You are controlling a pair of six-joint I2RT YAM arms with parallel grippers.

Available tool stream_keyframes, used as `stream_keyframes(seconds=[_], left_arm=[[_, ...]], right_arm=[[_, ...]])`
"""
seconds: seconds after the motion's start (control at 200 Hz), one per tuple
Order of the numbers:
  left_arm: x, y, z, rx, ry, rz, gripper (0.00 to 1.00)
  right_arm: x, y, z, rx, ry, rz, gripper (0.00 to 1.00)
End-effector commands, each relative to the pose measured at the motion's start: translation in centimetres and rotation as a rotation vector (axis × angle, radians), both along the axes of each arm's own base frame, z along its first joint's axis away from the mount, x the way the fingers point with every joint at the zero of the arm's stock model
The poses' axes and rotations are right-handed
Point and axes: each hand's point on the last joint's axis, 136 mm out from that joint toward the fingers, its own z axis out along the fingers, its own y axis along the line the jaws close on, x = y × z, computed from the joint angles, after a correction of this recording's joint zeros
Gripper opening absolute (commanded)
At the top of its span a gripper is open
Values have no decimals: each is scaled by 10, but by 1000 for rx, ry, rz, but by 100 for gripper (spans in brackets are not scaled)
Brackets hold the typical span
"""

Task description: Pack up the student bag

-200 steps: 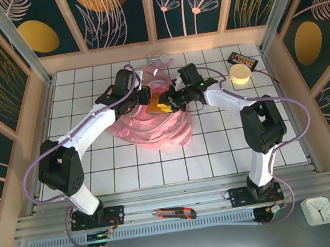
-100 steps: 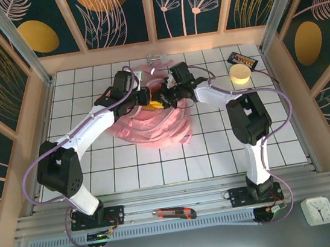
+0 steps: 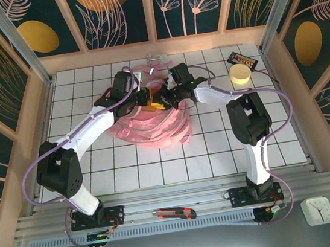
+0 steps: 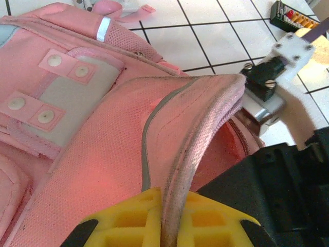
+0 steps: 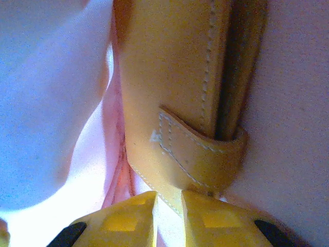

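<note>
A red-and-black utility knife (image 3: 174,213) lies on the near rail, and a small white clock (image 3: 318,210) sits on the grey ledge to its right. Beyond them, the pink student bag (image 3: 153,128) sprawls on the white gridded worktop (image 3: 217,147), from the middle toward the far edge, as both arms meet over its mouth. The left gripper (image 4: 172,206) is clamped tight on the bag's piped rim, which rises in a ridge. The right gripper (image 5: 169,203), jaws part open, reaches for a yellow stitched case (image 5: 175,92) amid pink fabric. Near the far right corner sit a pale yellow roll (image 3: 239,75) and a black box (image 3: 243,60).
</note>
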Motion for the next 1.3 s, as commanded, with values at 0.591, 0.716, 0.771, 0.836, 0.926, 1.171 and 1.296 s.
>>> stream_keyframes(seconds=[0.591, 0.716, 0.771, 0.836, 0.926, 1.171, 1.296], left_arm=[[-4, -13, 51, -150, -104, -7, 0], [-3, -13, 51, -154, -105, -3, 0], [-3, -12, 51, -151, -107, 1, 0], [-2, -11, 51, -144, -111, 5, 0], [-2, -9, 49, -130, -114, 10, 0], [-4, -4, 36, -99, -106, 14, 0], [-5, -5, 32, -95, -100, 5, 0]], right_arm=[[-2, 40, -22, -146, -16, 115, 0], [0, 52, -17, -134, -23, 135, 0], [0, 49, -14, -140, -28, 131, 0], [-3, 42, -10, -147, -36, 124, 0], [-9, 30, 1, -161, -66, 117, 0], [-26, -18, 61, -181, -189, 52, 15], [-33, -59, 84, -197, -214, -48, 33]])
